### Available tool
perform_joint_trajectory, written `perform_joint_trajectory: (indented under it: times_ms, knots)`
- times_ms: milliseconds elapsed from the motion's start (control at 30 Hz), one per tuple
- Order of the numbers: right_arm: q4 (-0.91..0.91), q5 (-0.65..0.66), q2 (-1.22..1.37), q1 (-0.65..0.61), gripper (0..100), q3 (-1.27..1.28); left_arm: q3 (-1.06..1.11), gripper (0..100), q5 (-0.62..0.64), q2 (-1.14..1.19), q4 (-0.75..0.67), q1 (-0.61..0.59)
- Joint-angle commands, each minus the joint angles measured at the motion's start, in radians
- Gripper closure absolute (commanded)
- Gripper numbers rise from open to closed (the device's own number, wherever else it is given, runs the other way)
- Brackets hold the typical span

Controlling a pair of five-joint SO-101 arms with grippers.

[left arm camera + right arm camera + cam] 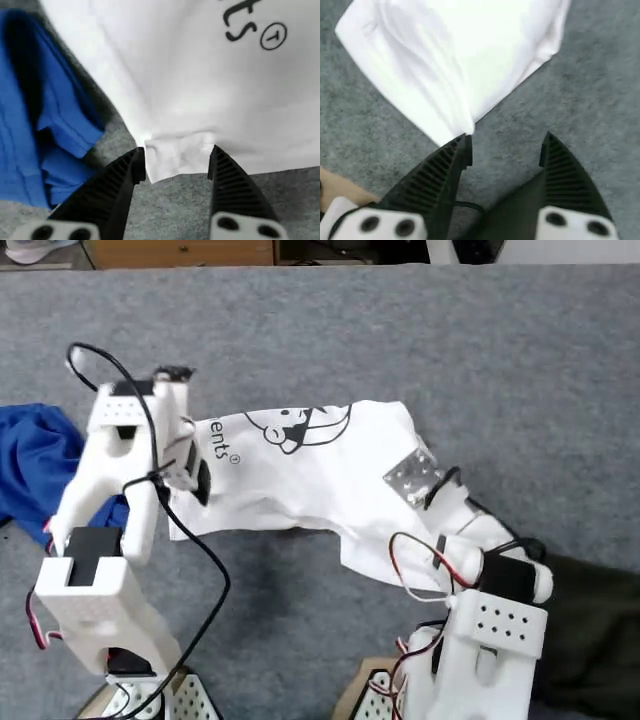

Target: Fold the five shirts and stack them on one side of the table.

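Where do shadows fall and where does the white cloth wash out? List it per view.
High view: soft shadow on the table along the edge of the white shirt. Left wrist view: deep shadow in a fold of the blue shirt; white cloth bright, creases faint. Right wrist view: white cloth glares, folds faint.

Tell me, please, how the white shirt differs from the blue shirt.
The white shirt lies spread mid-table with black print; the blue shirt is bunched beside it, showing no print. The open left claw straddles the white shirt's corner; the blue shirt lies free. Both rest on the grey table.
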Motion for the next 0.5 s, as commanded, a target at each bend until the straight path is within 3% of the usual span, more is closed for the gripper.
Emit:
perform_joint_trajectory:
  times_ms: [0,100,233,267,467]
  knots:
    - [-0.003,-0.012,-0.01,-0.018,86.8,-0.128,-0.189,78,0.005,-0.004,0.147,-0.015]
    - [-0.023,-0.043,0.035,-0.018,99.4,-0.225,-0.321,79,-0.003,-0.004,0.25,-0.014]
    - [-0.038,-0.097,0.229,-0.028,98.3,-0.384,-0.48,94,0.084,0.005,0.275,-0.011]
    - [-0.048,-0.132,0.294,-0.045,99.0,-0.433,-0.508,99,0.112,0.013,0.252,-0.006]
    - [-0.123,-0.307,0.725,-0.229,99.2,-0.713,-0.494,98,0.336,0.196,-0.054,-0.012]
